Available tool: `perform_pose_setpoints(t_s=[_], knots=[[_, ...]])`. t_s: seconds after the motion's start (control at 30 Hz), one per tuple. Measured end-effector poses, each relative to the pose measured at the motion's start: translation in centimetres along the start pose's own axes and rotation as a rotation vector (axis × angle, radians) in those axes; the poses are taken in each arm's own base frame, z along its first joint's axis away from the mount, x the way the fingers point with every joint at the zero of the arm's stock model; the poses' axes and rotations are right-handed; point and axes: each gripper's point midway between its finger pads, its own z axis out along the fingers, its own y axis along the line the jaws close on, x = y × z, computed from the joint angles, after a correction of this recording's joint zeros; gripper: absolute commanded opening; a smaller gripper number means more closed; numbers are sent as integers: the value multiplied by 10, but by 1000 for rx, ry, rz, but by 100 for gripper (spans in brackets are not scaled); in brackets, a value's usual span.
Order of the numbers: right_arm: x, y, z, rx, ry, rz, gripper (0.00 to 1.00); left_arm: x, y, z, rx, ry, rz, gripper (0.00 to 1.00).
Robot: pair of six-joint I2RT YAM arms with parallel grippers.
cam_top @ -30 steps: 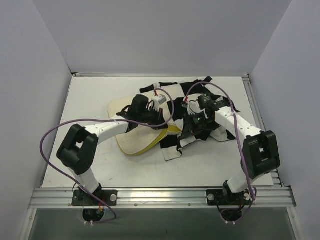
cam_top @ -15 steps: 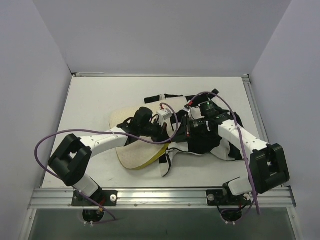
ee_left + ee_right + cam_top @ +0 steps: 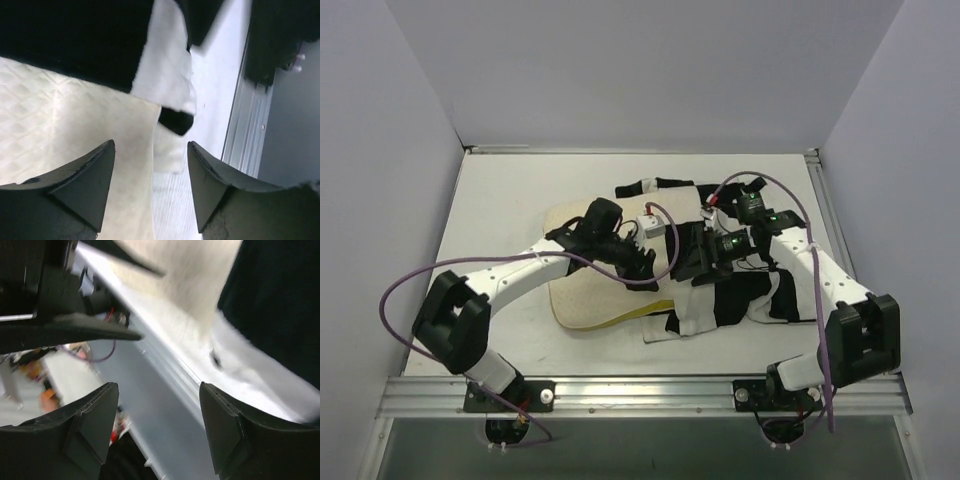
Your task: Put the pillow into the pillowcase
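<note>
We find the left gripper point(image 3: 150, 150) and right gripper point(image 3: 160, 390) both with jaws spread, grasping nothing. The pillow point(image 3: 588, 298) lies on the table point(image 3: 490, 200), its right end touching the checkered pillowcase point(image 3: 725, 305).

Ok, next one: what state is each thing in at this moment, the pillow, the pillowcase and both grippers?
pillow: lying flat, mostly bare, right end covered by the pillowcase.
pillowcase: crumpled, draped over the pillow's right end.
left gripper: jaws open, holding nothing, above the pillow.
right gripper: jaws open, holding nothing.
</note>
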Motion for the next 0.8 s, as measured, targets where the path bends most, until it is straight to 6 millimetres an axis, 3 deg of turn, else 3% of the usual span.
perform_pose_setpoints(t_s=[0.1, 0.2, 0.3, 0.37, 0.53, 0.67, 0.8], knots=[[-44, 3, -36, 104, -128, -90, 61, -19, 4, -34, 2, -18, 75, 69], [-105, 22, -63, 269, -276, -287, 60, -53, 45, -74, -135, -92, 111, 70], [-147, 42, -54, 368, -316, -424, 60, -64, 78, -91, -271, -110, 121, 75], [-170, 38, -32, 425, -295, -454, 60, -58, 95, -87, -329, -85, 104, 78], [-200, -26, 15, 595, -201, -397, 60, -37, 147, -71, -412, -9, 29, 91], [-200, -78, 34, 710, -121, -354, 54, -35, 193, -79, -468, -20, -10, 96], [-189, -102, 47, 738, -71, -338, 38, -55, 233, -97, -506, -65, 12, 98]])
